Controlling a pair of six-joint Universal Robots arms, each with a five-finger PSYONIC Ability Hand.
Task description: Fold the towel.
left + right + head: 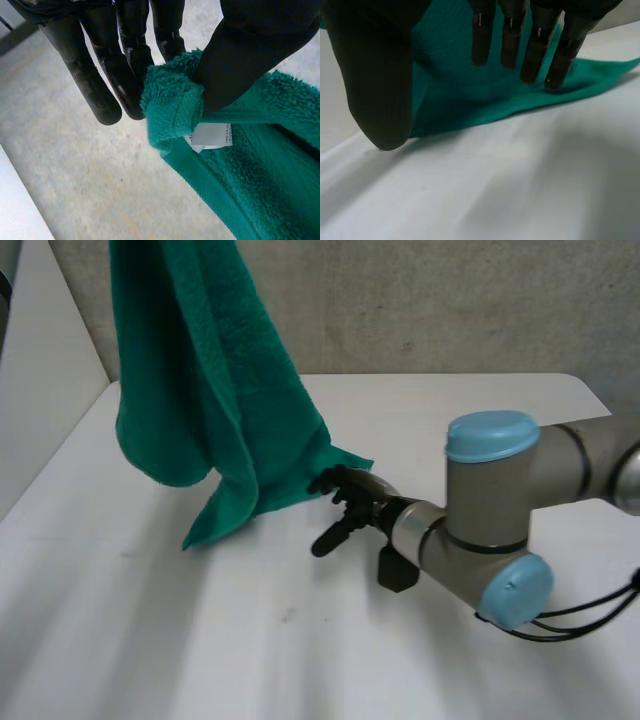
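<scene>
A green towel (210, 390) hangs down from above the table's far left, and its lowest corners rest on the white table (150, 640). In the left wrist view my left hand (250, 45) pinches a top corner of the towel (250, 180) between thumb and fingers, next to a white label (212, 135). My right hand (355, 495) is low over the table at the towel's lower right corner. In its own wrist view the fingers (535, 45) are straight and the thumb stands apart, with the towel's bottom edge (470, 105) lying just beyond the fingertips.
My right arm (500, 500) reaches in from the right across the table's middle. A grey wall (450, 300) stands behind the table. The table's left edge runs along a white panel (40, 390).
</scene>
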